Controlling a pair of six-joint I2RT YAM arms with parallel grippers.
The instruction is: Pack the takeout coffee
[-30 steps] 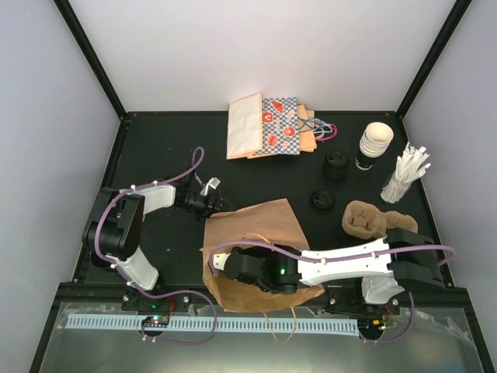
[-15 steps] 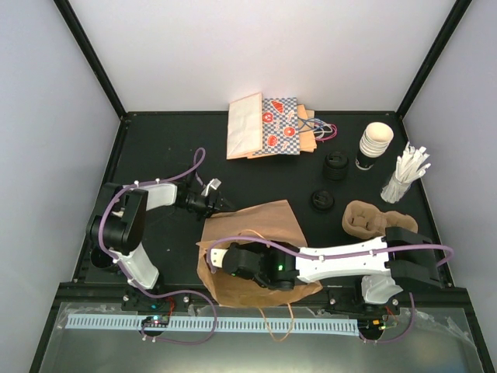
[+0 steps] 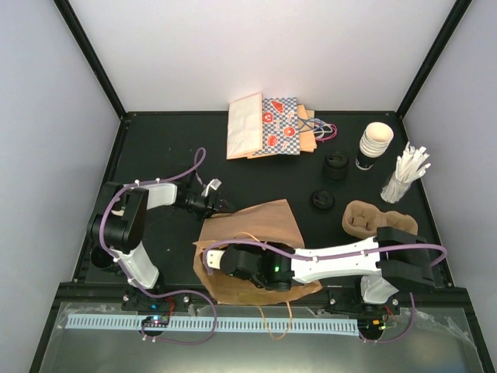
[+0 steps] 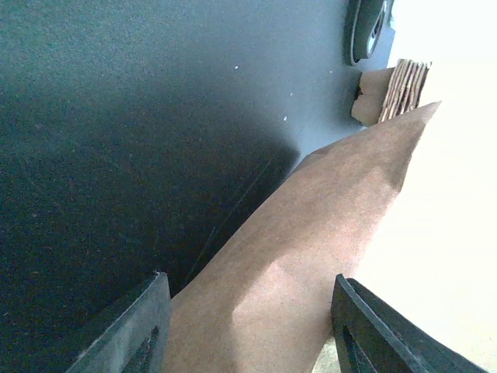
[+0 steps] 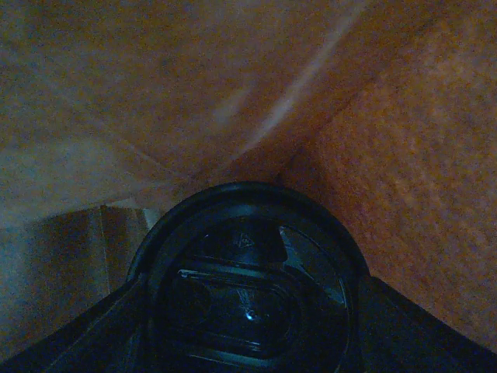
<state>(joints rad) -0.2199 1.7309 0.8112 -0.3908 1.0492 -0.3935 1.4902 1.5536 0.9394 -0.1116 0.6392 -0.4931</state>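
Takeout coffee (image 5: pixel 247 233): inside the brown paper bag (image 3: pixel 264 221). Only its round black lid shows, facing the right wrist camera; the cup body is hidden below.
Axis: the cup's long axis seems to run along the right fingers' reach, lid toward the wrist and base deeper in the bag. This is a judgement.
Left gripper (image 4: pixel 248 287): at the bag's far-left corner. Jaws apart and straddling a fold of the paper, with no pinch visible.
Bag: matte kraft paper, creased and slumped on the black table (image 3: pixel 155 155), with thin cord handles. Its inner walls close around the lid.
Right gripper (image 5: pixel 250 307): reached across into the bag. Its fingers flank the lid on both sides and look clasped on the coffee.
Nearer arm: the right one, since the coffee sits between its fingers. The left works only the paper.
Coming move: likely turns on the cup base reaching the bag floor upright before letting go.
Right of bag: a stack of lids (image 3: pixel 336 165) and a single lid, glossy black, set well apart from the bag, and a moulded pulp carrier (image 3: pixel 365 219).
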